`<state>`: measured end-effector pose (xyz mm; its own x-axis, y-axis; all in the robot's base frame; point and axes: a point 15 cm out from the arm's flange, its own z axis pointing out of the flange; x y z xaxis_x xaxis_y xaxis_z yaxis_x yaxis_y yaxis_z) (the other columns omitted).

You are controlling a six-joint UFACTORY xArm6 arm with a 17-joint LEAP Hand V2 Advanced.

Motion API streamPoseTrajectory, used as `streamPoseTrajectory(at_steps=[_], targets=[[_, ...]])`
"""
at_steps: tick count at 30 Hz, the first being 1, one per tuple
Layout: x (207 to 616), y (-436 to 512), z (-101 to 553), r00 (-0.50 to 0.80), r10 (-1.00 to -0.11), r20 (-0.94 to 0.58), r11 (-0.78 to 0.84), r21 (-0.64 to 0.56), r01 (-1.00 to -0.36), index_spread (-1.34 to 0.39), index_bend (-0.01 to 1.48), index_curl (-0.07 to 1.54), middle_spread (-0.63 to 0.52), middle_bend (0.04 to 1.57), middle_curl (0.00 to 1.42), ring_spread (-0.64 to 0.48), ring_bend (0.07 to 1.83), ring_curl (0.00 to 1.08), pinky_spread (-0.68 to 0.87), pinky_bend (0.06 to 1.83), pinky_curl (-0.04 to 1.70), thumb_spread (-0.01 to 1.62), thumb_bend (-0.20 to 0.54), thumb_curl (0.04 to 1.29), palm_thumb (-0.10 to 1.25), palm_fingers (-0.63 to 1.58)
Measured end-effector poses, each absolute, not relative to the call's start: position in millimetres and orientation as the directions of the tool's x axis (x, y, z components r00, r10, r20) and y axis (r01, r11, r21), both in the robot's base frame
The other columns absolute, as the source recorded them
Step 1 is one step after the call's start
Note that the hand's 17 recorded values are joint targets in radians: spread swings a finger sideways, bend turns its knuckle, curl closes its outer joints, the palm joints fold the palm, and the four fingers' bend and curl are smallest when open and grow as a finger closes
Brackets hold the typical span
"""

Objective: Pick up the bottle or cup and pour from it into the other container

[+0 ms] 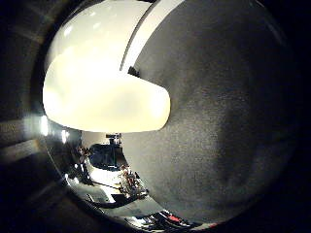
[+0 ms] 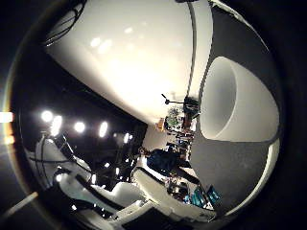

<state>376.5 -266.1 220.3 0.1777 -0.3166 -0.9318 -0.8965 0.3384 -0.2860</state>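
White parts of the hand (image 2: 125, 195) show only at the rim of the thumb-side view, and from them I cannot tell whether it is open or closed on anything. Closest to the palm is a large, smooth white container (image 2: 136, 57). It shows in the thumb-side view and bulges into the little-finger-side view as well, so it must lie right against or just off the palm. It is a cup, and its mouth is in sight in the thumb-side view. Beyond it lies the grey worktop (image 1: 218, 107), matt and finely textured, with a pale strip running along the edge that shows beside the container. On the worktop, near that edge, stands this white cup (image 2: 240, 103), upright, with its open mouth facing away from the surface. What shows of its inside is plain and pale, with no contents that I can make out. The cup is the only vessel that shows; across the gap of worktop is a white wall or backdrop. Nothing is passing out of the cup. My judgement is that the reach for the first vessel is made, or close to it. A firm grasp cannot be confirmed, and the carry over the other container, the tilt and the pour itself are all left to do.
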Motion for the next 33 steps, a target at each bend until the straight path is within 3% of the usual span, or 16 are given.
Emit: streamPoseTrajectory(at_steps=[25, 33], targets=[[393, -233, 212, 0.18, -0.315, -0.932, 0.266, -0.269, -0.926, -0.08, 0.16, 0.25, 0.12, 0.47, 0.35, 0.12, 0.7, 0.24, 0.39, 0.71, 0.23, 0.98, -0.026, 0.3, 0.55, 0.17], [396, -227, 213, 0.177, -0.31, -0.934, 0.252, -0.26, -0.932, -0.11, 0.18, 0.3, 0.08, 0.51, 0.36, 0.07, 0.77, 0.23, 0.3, 0.63, 0.18, 0.99, -0.024, 0.32, 0.6, 0.39]])
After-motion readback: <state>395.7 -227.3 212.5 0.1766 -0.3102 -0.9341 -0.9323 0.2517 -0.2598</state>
